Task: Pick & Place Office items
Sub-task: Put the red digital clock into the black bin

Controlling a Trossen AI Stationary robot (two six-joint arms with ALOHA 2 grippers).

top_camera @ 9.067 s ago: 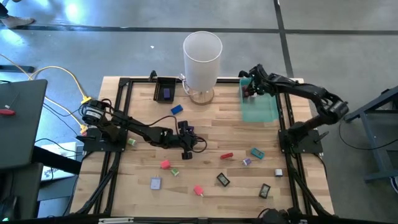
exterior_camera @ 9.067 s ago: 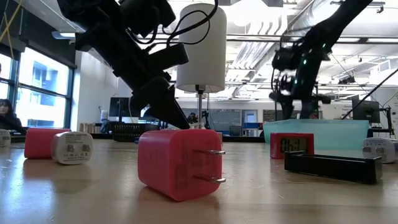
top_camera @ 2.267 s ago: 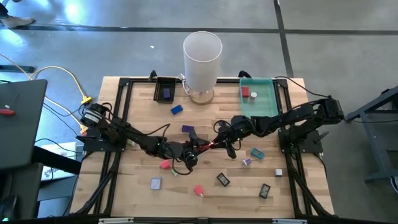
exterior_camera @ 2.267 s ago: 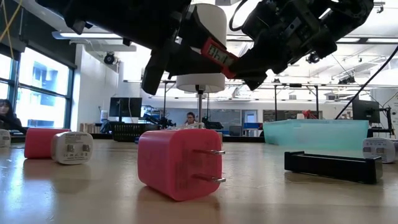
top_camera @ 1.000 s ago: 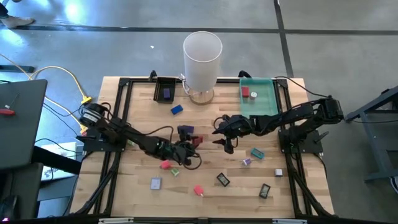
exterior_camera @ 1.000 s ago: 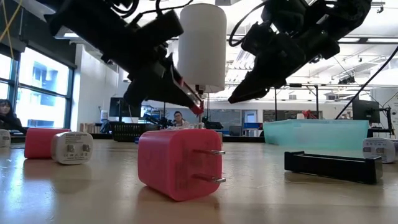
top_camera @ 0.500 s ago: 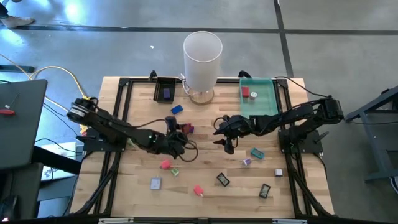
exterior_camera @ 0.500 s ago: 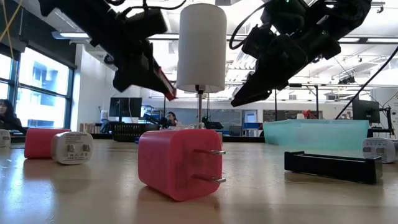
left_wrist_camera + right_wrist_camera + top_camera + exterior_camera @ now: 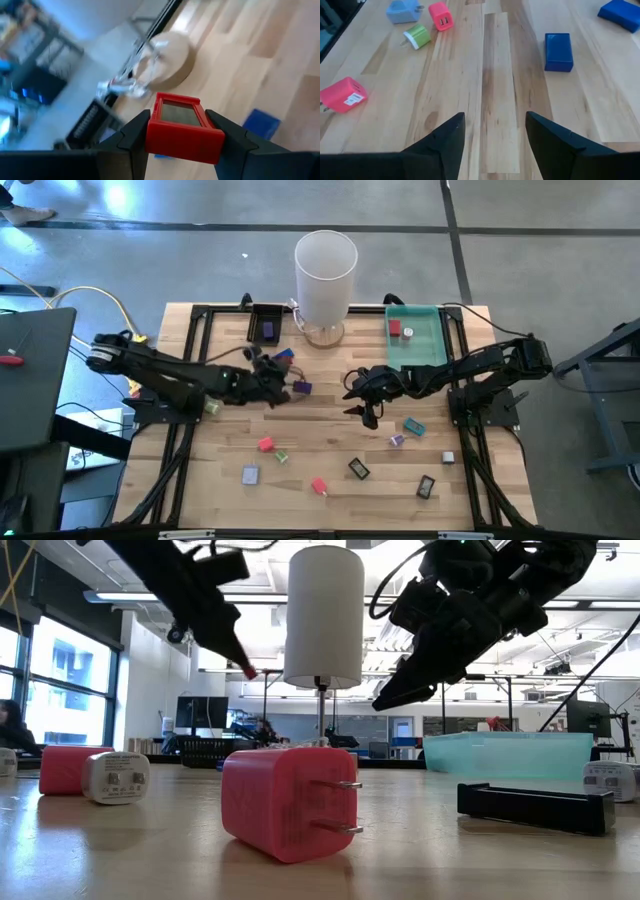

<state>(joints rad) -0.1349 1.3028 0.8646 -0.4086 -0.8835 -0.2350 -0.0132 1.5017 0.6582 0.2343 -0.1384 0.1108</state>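
My left gripper point(image 9: 278, 384) hangs over the table's middle left, shut on a small red clock point(image 9: 184, 131) with a grey face. The clock's red corner point(image 9: 247, 671) shows below the fingers in the low view. My right gripper point(image 9: 362, 406) hovers open over the table's centre, nothing between its fingers point(image 9: 447, 140). Loose office items lie on the wood: a purple block point(image 9: 301, 388), a blue block point(image 9: 285, 355), a pink charger point(image 9: 265, 444), a teal piece point(image 9: 413, 425) and several more along the near side. My left gripper pinches the red clock by its two long sides between the two fingers, which lie across it. The fingers slant down from the table's left. The clock is lifted clear of the table, its face turned up toward the wrist.
A tall white cylinder point(image 9: 325, 270) stands at the far middle. A black tray point(image 9: 266, 325) sits to its left, and a translucent green tray point(image 9: 420, 352) holding a red piece point(image 9: 394, 327) to its right. The black frame rails point(image 9: 190, 370) run along both sides.
My left gripper has risen and drawn back toward the table's far left with the red clock, rolling its wrist as it went. The clock stays pinched and clear of the table.
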